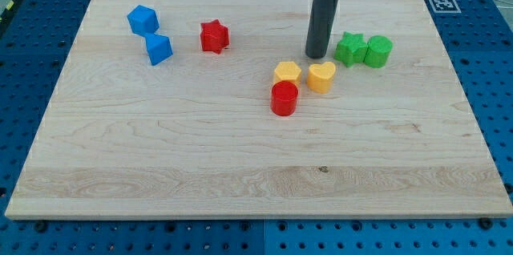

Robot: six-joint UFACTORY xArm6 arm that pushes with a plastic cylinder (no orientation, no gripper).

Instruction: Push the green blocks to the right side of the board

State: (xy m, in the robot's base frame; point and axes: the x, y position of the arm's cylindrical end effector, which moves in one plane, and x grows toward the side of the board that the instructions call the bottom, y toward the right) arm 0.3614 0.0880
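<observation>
On the wooden desk (160, 167), near its top left corner, there are two blue blocks. The upper blue block (143, 20) has an angular, many-sided shape, and the lower blue block (159, 48) lies just beside it, a little toward the view's bottom and right; I cannot tell if the two touch. To the right of them, apart from both, stands a red star block (214, 36), not far from the top edge of the desk.

Near the middle of the desk there is a group of three blocks. The red cylinder (284, 98) is the lowest one. The yellow hexagon-like block (287, 72) sits directly above it and seems to touch it. The yellow heart block (321, 76) is just beside the yellow hexagon-like block, on its right.

My tip (317, 54) rests on the desk above the yellow heart block, near it but apart. It stands just to the left of the green blocks, with a small gap. This arm has no claw, only the dark rod, so there is nothing that opens or closes.

The green star-like block (350, 49) and the green cylinder (378, 50) are side by side and touching, in the upper right part of the desk, well apart from the right edge.
</observation>
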